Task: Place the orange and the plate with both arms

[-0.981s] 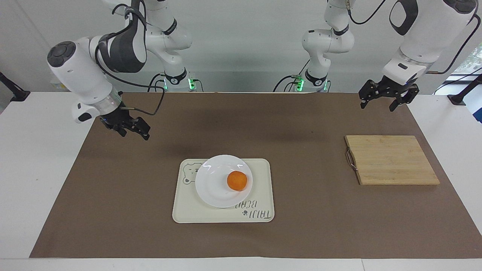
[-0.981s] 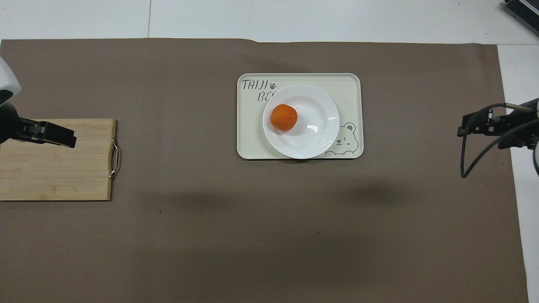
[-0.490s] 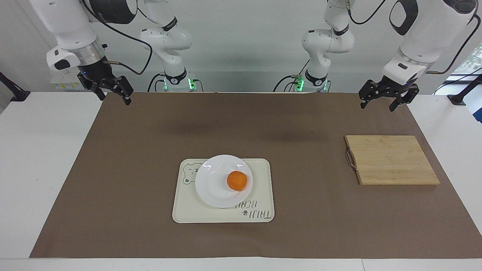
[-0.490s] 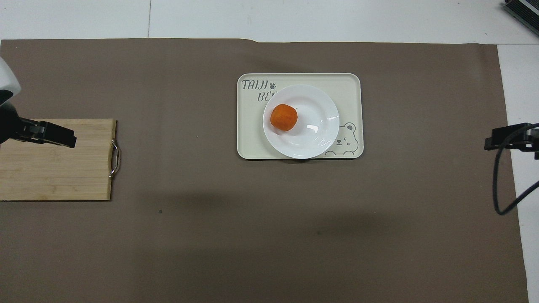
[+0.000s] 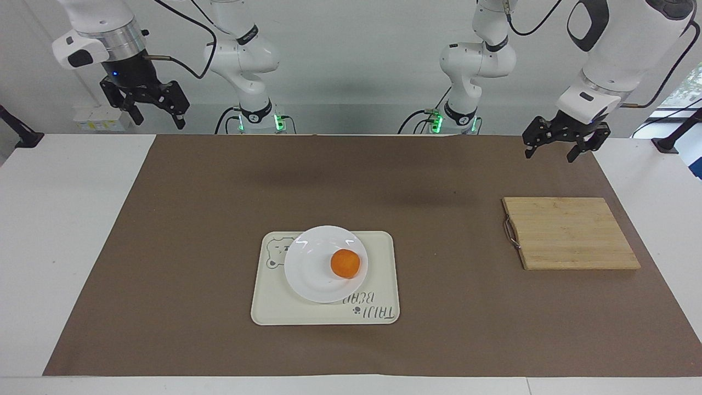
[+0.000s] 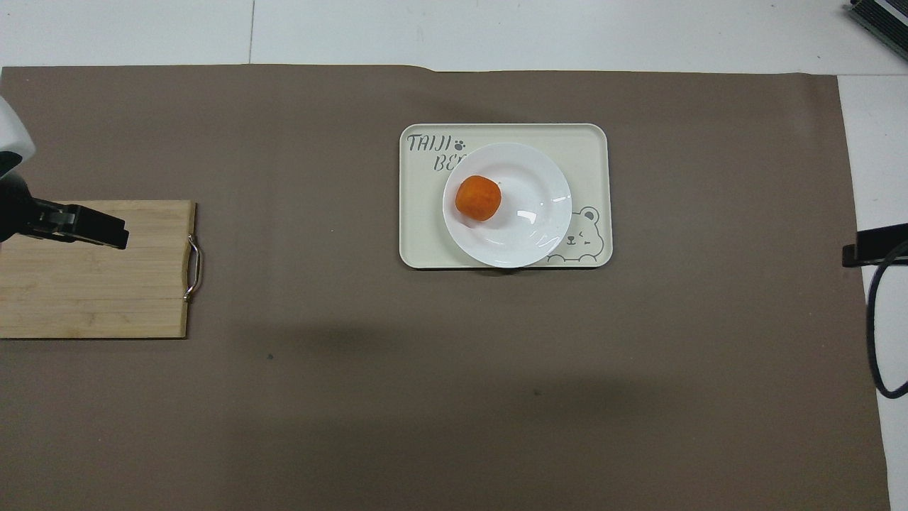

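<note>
Where plate (image 6: pixel 528 213) overlaps tray (image 6: pixel 418 234), lettering (image 6: pixel 433 152) is hidden

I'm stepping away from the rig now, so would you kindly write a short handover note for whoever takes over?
Left end effector: open, empty, raised at its own end of the table, near the cutting board.
Right end effector: open, empty, raised at the right arm's end of the table.
The orange sits on the plate, off centre; the plate rests on the bear tray mid-table.
Done: orange on plate, plate on tray, neither held.
Left: apparently nothing; the left arm waits, the right is still drawing back.
</note>
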Motion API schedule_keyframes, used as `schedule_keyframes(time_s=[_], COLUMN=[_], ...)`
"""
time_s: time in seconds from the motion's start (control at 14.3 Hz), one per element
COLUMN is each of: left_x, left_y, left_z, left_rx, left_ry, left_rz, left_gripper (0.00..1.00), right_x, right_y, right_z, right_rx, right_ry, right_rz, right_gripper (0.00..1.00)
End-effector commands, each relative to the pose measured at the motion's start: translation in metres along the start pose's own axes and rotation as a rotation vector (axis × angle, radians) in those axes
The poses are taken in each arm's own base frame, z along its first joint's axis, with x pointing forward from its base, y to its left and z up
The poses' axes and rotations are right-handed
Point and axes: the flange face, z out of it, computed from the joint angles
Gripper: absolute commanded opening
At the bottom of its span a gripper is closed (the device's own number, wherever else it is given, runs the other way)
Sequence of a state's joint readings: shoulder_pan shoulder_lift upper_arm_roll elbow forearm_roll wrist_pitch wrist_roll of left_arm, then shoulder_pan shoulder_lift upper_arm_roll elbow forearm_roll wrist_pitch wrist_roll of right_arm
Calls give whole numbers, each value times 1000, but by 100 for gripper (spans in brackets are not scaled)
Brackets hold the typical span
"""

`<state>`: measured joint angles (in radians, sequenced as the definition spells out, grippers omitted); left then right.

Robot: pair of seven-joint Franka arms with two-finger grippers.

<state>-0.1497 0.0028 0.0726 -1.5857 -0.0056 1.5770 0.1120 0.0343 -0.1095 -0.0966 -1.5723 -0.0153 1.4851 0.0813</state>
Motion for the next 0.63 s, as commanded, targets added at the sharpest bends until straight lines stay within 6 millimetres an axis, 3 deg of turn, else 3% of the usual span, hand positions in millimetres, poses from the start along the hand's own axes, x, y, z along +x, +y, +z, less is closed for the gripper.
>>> schedule_keyframes(time_s=[0.0,0.21,0.56], left_x=[-5,-5,-2], left_y=[-2,-2,9], left_z=[-4,-4,-3], left_rx=[5,5,6], left_ry=[5,5,11], left_rz=[-11,-13,9], left_gripper=[100,100,100], right_x=[-14,-14,-15], right_y=[1,-12,-13], right_z=[3,5,7], right_rx=[-21,-27,-13], right_ry=[-30,-8,-19], right_rz=[-25,-50,-40], right_gripper=[100,100,100])
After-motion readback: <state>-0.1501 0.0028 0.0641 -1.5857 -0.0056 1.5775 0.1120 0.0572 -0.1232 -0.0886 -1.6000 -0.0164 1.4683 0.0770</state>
